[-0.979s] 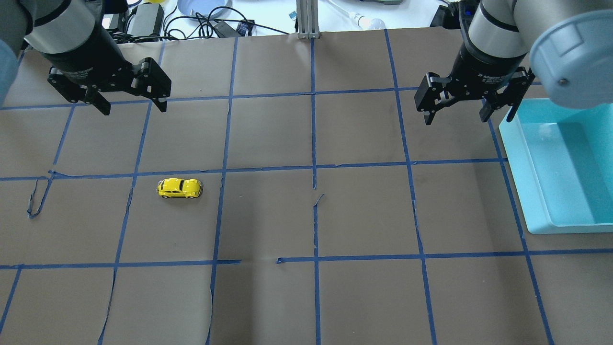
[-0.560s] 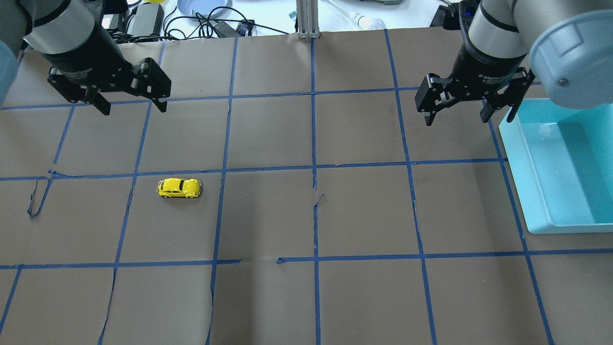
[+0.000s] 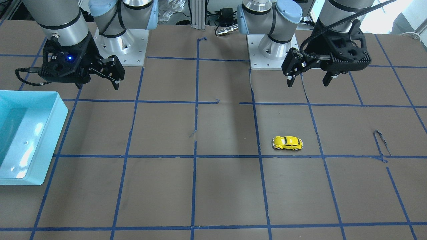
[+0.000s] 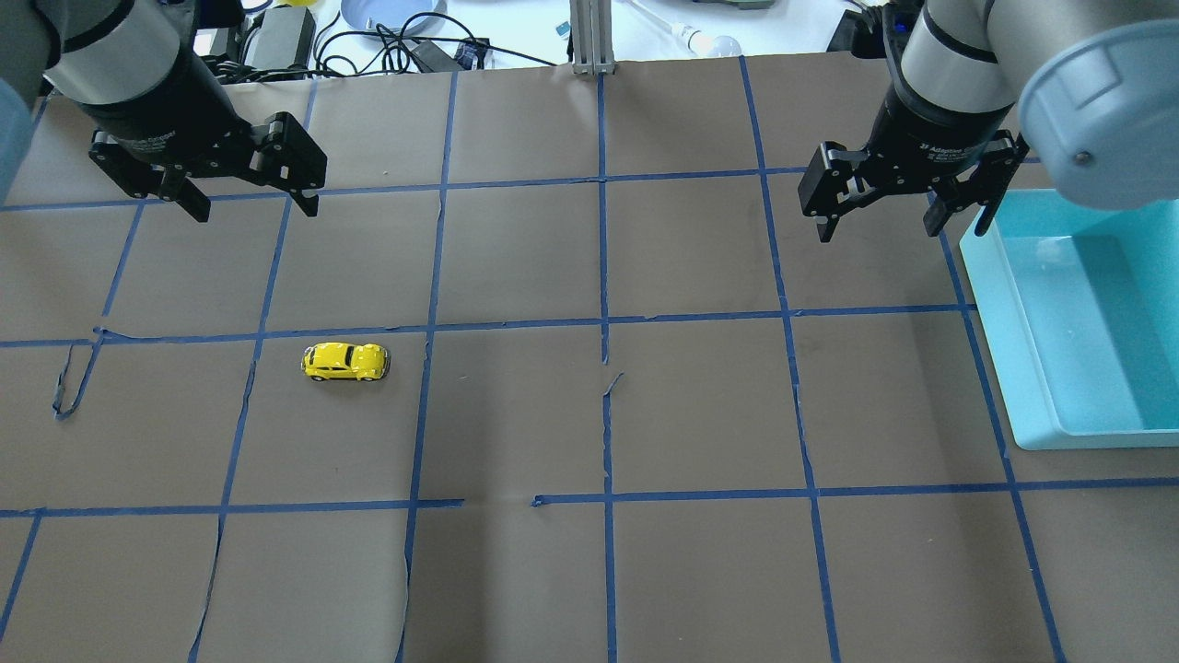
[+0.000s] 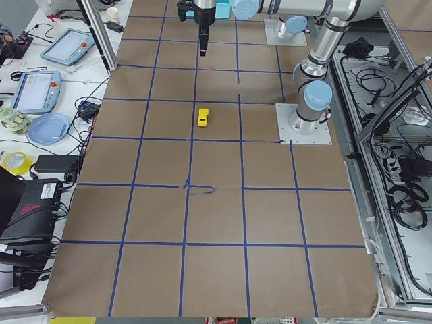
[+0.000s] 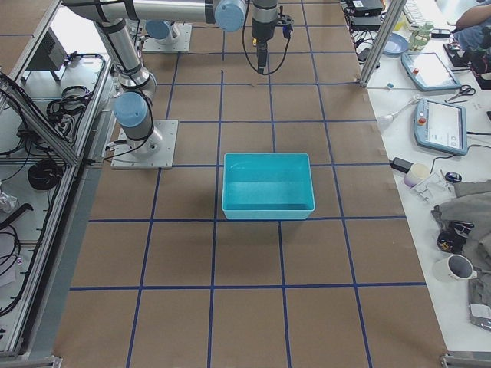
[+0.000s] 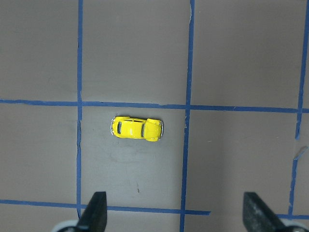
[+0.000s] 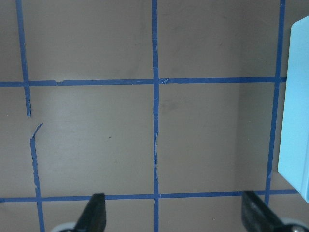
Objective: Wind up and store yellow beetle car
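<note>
1. Brown paper with a blue tape grid covers the table (image 3: 186, 186). In the front-facing view the yellow beetle car (image 3: 287, 143) stands on its wheels inside one taped square, touched by nothing. The left gripper (image 3: 307, 81) hangs robot-side of the car, jaws spread wide and empty. The right gripper (image 3: 98, 83) is well apart from the car, also spread and empty. The turquoise bin (image 3: 20, 140) lies farther still from the car, beyond the right gripper.

2. In the overhead view the car (image 4: 345, 362) is exactly where it was a second ago. The right gripper (image 4: 877, 226), beside the bin (image 4: 1078, 322), has not visibly moved, and the left gripper (image 4: 255, 207) has shifted a hair at most. I judge that the task has hardly begun, with winding and storing both left to do. The left arm, the one nearer the car, looks the likely one to reach for it.

3. From the left end of the table the car (image 5: 203, 117) is a small yellow speck alone on the paper.

4. From the right end the bin (image 6: 268, 211) shows with nothing in it, and I cannot find the car.

5. The left wrist camera looks straight down on the car (image 7: 138, 129), which lies crosswise ahead of the wide-open left gripper (image 7: 175, 212).

6. The right wrist camera shows only paper, tape and an edge of the bin (image 8: 297, 96) beyond the open right gripper (image 8: 174, 212), with no car.
</note>
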### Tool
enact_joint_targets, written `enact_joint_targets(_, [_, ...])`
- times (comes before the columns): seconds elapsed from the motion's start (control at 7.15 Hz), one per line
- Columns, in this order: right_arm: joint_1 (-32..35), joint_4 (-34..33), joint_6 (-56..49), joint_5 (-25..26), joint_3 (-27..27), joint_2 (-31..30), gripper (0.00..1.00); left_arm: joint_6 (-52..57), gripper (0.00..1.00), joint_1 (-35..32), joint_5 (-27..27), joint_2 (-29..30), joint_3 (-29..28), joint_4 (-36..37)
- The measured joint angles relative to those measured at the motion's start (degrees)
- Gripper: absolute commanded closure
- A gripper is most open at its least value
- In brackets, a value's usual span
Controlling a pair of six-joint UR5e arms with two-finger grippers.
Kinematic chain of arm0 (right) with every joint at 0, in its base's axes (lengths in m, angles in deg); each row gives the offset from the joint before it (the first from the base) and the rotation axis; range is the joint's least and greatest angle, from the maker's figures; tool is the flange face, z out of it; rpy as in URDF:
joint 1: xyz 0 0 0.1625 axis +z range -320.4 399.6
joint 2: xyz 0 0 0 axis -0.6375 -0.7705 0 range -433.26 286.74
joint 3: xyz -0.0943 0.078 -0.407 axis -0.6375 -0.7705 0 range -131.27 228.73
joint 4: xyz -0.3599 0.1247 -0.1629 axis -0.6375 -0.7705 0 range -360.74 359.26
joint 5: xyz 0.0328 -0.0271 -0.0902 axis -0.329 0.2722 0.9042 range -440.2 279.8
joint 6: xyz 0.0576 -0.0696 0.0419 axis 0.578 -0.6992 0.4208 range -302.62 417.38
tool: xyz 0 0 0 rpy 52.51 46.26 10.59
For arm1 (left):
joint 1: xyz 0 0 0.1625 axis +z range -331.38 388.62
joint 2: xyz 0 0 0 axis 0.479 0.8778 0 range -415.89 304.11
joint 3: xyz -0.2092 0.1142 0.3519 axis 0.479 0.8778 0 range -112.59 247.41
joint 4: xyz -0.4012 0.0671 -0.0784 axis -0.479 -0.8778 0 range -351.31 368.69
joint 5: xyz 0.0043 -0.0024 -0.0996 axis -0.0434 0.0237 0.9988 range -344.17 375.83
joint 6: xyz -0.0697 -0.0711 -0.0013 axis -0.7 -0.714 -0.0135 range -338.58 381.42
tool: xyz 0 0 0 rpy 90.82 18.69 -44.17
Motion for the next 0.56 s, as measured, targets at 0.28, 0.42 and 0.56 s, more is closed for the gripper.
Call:
enact_joint_targets(0.28, [-0.1,0.0,0.0,0.1,0.5,-0.2,0.0,-0.1,0.0,-0.1,0.1,0.0,0.0,0.0])
enact_joint_targets(0.42, [-0.1,0.0,0.0,0.1,0.7,-0.3,0.0,-0.1,0.0,-0.1,0.3,0.0,0.0,0.0])
enact_joint_targets(0.56, [-0.1,0.0,0.0,0.1,0.9,-0.4,0.0,-0.1,0.0,-0.2,0.4,0.0,0.0,0.0])
